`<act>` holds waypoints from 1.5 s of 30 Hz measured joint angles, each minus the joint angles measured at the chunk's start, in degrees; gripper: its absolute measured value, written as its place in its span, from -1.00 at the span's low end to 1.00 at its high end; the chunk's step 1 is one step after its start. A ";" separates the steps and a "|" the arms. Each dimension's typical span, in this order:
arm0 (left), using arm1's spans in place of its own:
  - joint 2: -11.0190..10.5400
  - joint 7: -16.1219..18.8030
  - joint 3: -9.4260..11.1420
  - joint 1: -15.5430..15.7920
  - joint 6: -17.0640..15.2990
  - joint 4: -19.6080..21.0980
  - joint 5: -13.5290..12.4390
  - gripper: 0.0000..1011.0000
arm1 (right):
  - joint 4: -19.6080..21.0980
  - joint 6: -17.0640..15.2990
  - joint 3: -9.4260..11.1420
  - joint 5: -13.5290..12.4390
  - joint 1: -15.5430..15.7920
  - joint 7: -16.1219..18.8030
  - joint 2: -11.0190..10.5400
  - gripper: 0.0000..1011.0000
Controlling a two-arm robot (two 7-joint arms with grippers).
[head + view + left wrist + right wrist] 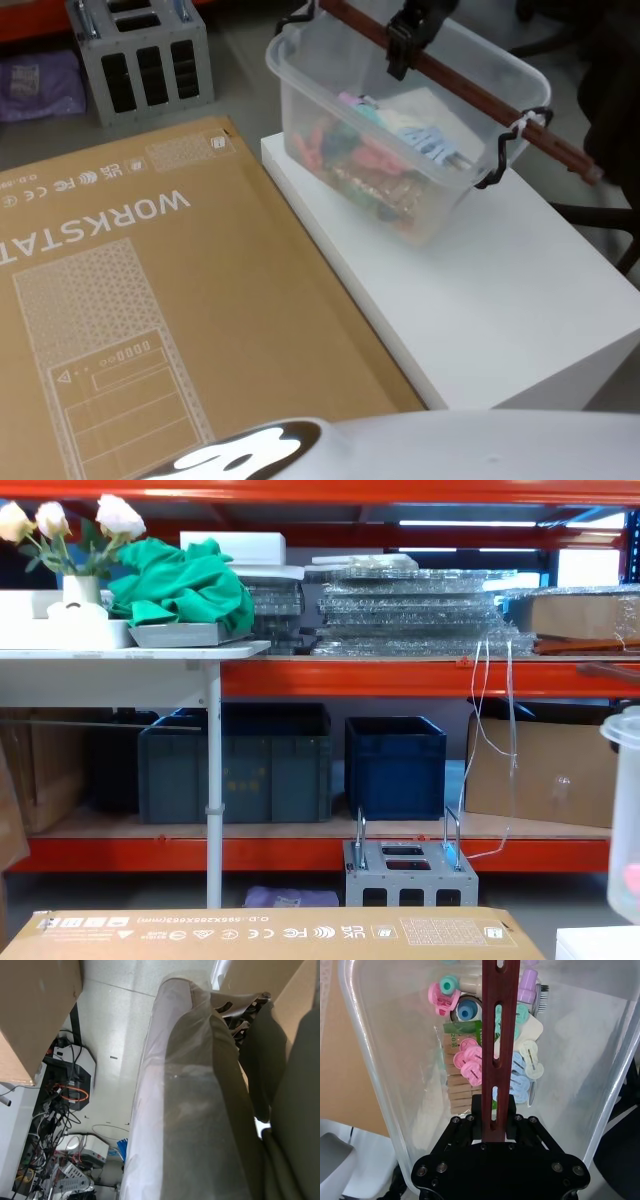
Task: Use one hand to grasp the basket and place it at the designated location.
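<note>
One basket [295,105], milky and see-through, over the far end of a white block [500,300], close to its left edge and far corner; resting there or held just clear, impossible to tell. Spanned rim to rim by one dark red slotted bar [480,92], joined to the rim by two black wire hooks [490,160], one at each end. Closed narrow on that bar near its middle: the right gripper [398,55], reaching down from above.

Seen from the right wrist, straight down into the basket [590,1035]: right gripper [494,1115] pressed tight against both sides of the bar [500,1035], and beneath, a heap of pastel plastic pieces [470,1060] in pink, mint, blue and lilac. Seen from the head, the same load only as a coloured jumble through the side wall. Seen from the chest, just a strip of basket [628,820] at the right edge, and farther back one grey-blue crate [235,765] and one deep blue crate [395,765] on a low shelf, one grey metal rack [410,875] on the floor.

Plenty of bare white top toward the robot and to the right. Just beside the block's left side, one flat cardboard box [150,300].
</note>
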State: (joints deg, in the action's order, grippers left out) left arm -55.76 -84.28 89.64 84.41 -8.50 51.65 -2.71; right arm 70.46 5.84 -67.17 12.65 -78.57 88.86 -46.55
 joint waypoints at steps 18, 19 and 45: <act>0.00 0.00 0.00 0.00 0.00 0.01 0.00 -1.00 | 6.07 2.27 -4.73 2.33 -2.11 0.88 5.25 -0.53; 0.00 0.00 0.00 0.00 0.00 0.00 0.00 -1.00 | 6.40 2.28 -4.94 2.42 -2.16 0.86 5.45 -0.53; 0.00 0.00 0.00 0.00 0.00 0.00 0.00 -1.00 | 19.08 5.68 -8.89 0.38 -3.71 0.72 8.03 -0.53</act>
State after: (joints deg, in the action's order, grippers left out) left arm -55.76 -84.28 89.64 84.41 -8.50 51.65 -2.71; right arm 89.54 11.52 -76.06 13.03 -82.28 89.59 -38.52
